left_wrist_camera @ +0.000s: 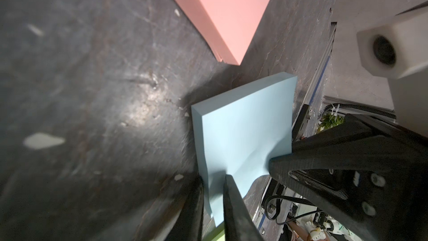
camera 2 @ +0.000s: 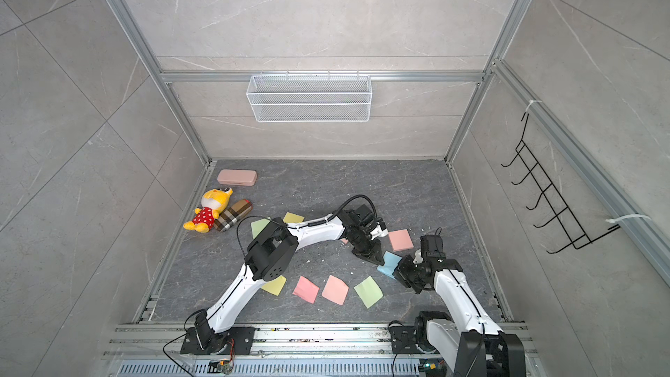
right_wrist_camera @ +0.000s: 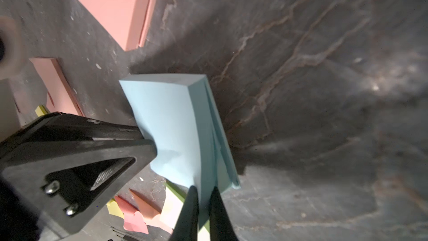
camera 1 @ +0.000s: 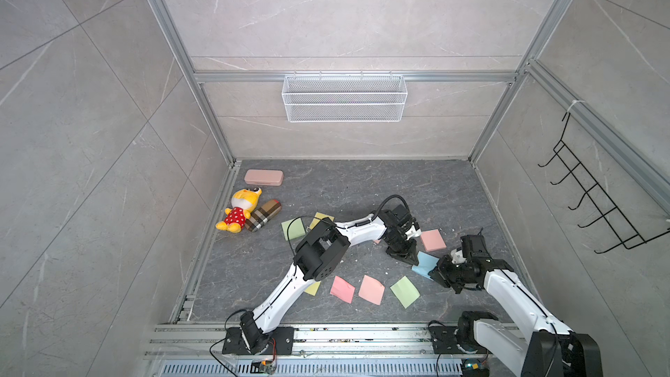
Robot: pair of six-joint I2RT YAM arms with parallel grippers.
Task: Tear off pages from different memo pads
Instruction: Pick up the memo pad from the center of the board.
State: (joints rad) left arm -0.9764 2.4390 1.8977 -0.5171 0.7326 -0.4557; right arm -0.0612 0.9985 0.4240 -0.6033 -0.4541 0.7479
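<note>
At opposite edges of the blue memo pad [camera 1: 423, 262], left hand [camera 1: 412, 258] and right hand [camera 1: 437, 272] apparently brace it to peel the top page [right_wrist_camera: 171, 121].

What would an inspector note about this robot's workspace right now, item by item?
Surface: dark marbled tabletop, dotted with white scraps.
Job's things: blue memo pad tilted between both grippers; pink memo pad beside it; loose pink page, salmon page, green page nearer the arm bases.
Clutter: pink case, plush toy, plaid pouch in the far left corner.
Grippers: left gripper part open around the blue memo pad's corner; right gripper shut on its top page.
Cables: black cable looping above the left wrist.
Surroundings: white mesh basket on the back wall, black hook rack on the right wall.
</note>
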